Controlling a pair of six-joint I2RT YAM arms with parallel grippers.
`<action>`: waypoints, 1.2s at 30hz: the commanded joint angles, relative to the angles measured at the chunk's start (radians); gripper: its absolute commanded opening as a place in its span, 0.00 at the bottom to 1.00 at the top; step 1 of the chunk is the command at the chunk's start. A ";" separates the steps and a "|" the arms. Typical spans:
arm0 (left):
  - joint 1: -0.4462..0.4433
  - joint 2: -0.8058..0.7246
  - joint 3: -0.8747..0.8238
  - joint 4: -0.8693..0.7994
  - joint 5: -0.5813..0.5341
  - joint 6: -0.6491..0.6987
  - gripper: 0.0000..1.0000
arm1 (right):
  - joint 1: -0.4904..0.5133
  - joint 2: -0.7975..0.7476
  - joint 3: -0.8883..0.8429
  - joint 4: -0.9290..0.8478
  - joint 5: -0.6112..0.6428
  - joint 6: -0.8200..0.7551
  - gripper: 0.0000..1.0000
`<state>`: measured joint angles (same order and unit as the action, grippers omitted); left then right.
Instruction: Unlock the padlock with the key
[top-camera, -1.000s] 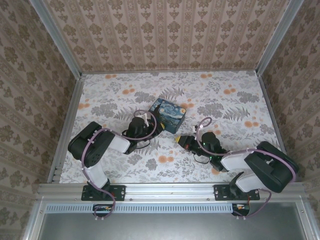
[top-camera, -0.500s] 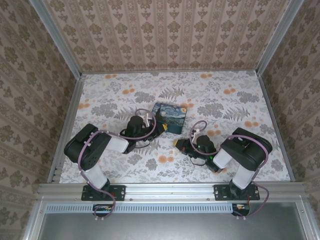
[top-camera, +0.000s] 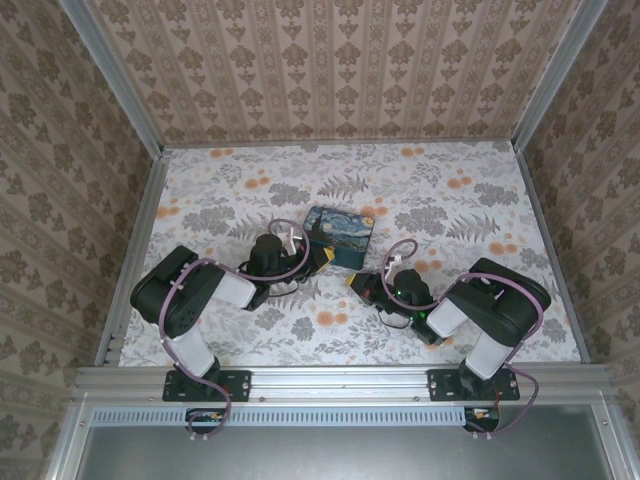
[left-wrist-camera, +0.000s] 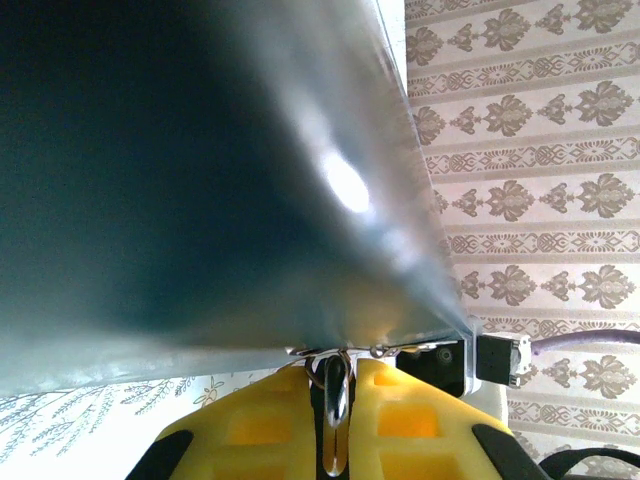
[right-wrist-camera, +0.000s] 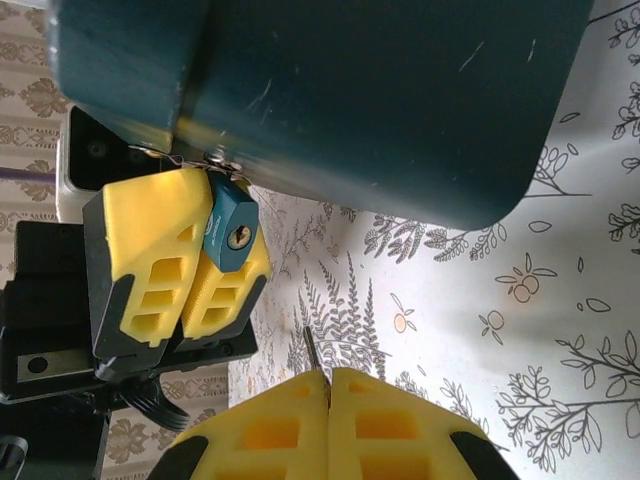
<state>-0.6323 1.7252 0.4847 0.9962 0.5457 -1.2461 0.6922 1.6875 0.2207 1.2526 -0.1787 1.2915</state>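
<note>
Top external: two arms and one painted box (top-camera: 338, 233) on the floral counter (top-camera: 470, 200). The left hand (top-camera: 322, 260) is at the box's near corner. The right hand (top-camera: 352, 283) is just right of it, the tips pointing at each other, near but apart.

Left wrist: the box's dark teal side sits close overhead. Two yellow pads (left-wrist-camera: 265, 425) are pressed onto one thin silvery metal piece (left-wrist-camera: 335, 400) right under the box edge.

Right wrist: one padlock (right-wrist-camera: 232, 232), teal, keyhole facing this camera. It hangs at the box's edge, clamped at the tips of the left hand's two yellow fingers. The right hand's two fingers are together on one key (right-wrist-camera: 312, 352). Its thin blade pokes out toward the padlock, not touching it.
</note>
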 joint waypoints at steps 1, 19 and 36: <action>0.006 -0.002 -0.006 0.073 0.026 -0.011 0.00 | 0.006 -0.017 0.022 0.004 0.043 0.019 0.00; 0.006 0.005 -0.015 0.085 0.020 -0.013 0.00 | 0.006 0.005 0.077 0.000 0.067 0.052 0.00; 0.006 -0.001 -0.021 0.095 0.020 -0.014 0.00 | 0.007 0.075 0.095 0.049 0.071 0.080 0.00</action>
<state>-0.6323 1.7252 0.4706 1.0260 0.5468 -1.2575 0.6926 1.7428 0.2962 1.2560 -0.1337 1.3563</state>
